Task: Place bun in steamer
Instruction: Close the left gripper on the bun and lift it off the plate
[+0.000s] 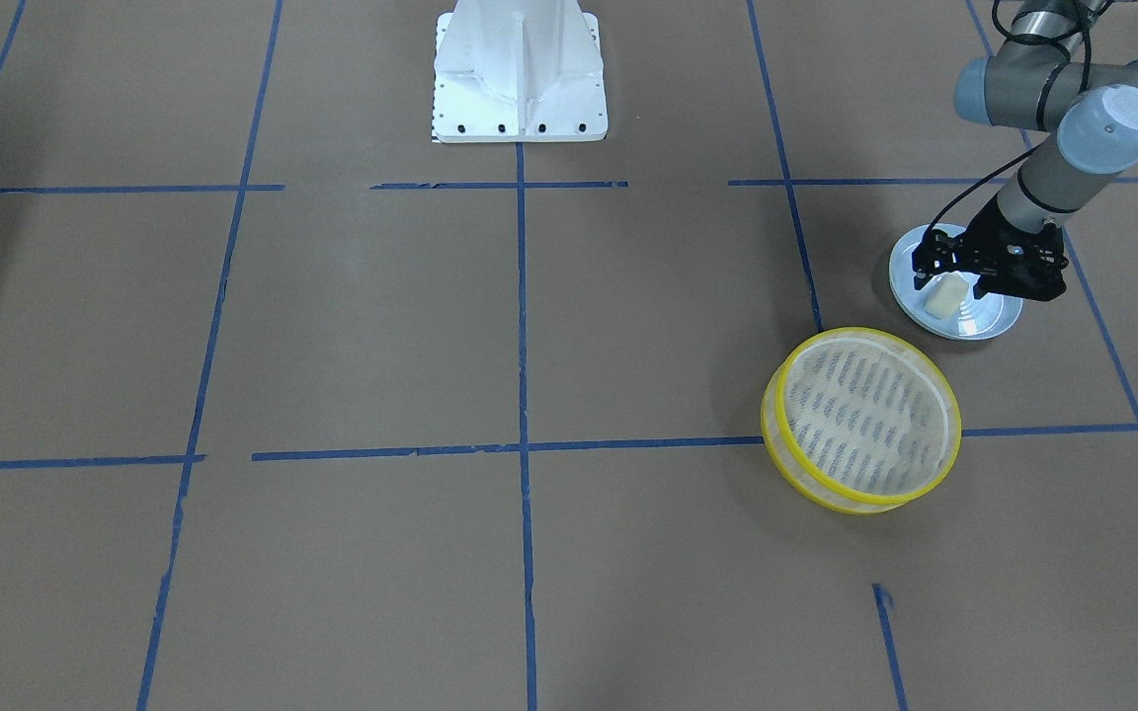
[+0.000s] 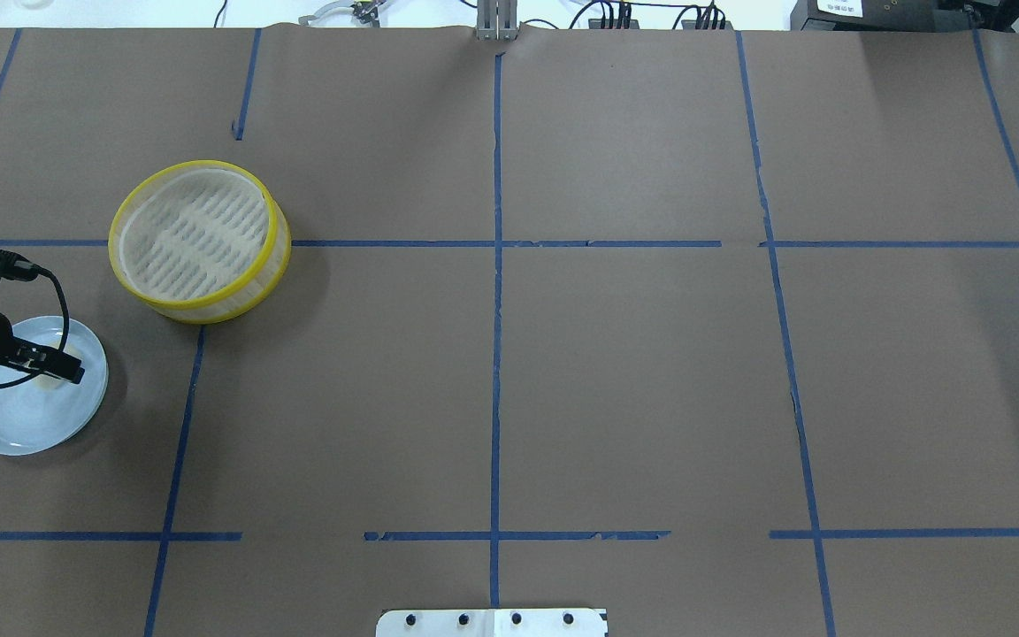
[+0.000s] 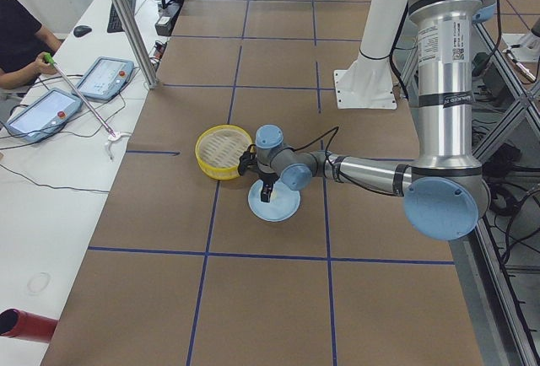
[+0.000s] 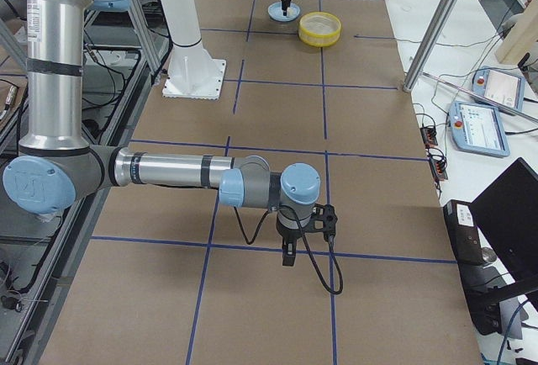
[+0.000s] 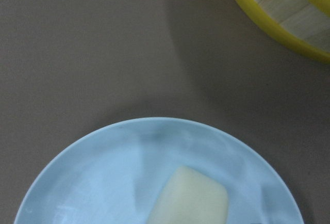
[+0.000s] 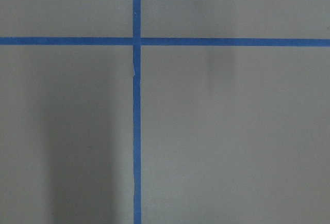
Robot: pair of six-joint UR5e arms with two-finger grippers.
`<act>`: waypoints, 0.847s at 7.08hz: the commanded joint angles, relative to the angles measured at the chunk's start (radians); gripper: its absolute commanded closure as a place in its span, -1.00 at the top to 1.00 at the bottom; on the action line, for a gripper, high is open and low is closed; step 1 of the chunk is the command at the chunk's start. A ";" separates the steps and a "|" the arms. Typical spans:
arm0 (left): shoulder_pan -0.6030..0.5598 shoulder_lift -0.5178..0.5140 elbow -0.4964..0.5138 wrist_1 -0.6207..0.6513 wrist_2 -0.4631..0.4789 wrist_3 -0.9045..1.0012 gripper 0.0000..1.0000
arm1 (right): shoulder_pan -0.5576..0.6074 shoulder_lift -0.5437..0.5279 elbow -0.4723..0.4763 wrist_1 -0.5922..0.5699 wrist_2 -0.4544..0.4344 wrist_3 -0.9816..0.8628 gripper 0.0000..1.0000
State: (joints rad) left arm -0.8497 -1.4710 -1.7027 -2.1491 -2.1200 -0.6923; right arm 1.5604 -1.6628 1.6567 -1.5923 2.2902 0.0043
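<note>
The cream-white bun (image 1: 946,294) lies on a pale blue plate (image 1: 986,321) at my left side. My left gripper (image 1: 950,285) is down over the plate, open, one finger on each side of the bun. The left wrist view shows the bun (image 5: 191,199) resting on the plate (image 5: 103,182). The steamer (image 1: 866,334), with a yellow rim and a slotted pale base, stands empty just beyond the plate; overhead the steamer (image 2: 209,305) is up and right of the plate (image 2: 23,420). My right gripper (image 4: 288,256) hangs low over bare table far away; I cannot tell whether it is open.
Brown paper with blue tape lines covers the table (image 2: 616,372). The robot's white base (image 1: 520,79) stands at the table's middle near edge. An operator with tablets (image 3: 42,113) sits at a side table beyond the far edge.
</note>
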 commanded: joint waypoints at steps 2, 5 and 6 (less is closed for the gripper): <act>0.000 -0.003 0.005 -0.015 0.000 -0.007 0.26 | 0.000 0.000 0.000 0.000 0.000 0.000 1.00; 0.001 0.000 0.005 -0.022 0.000 -0.007 -0.26 | 0.001 0.000 0.000 0.000 0.000 0.000 1.00; 0.001 0.000 0.005 -0.022 0.000 -0.007 -0.31 | 0.001 0.000 0.000 0.000 0.000 0.000 1.00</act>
State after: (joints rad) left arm -0.8484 -1.4712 -1.6982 -2.1701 -2.1200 -0.6994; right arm 1.5615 -1.6628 1.6567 -1.5923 2.2902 0.0042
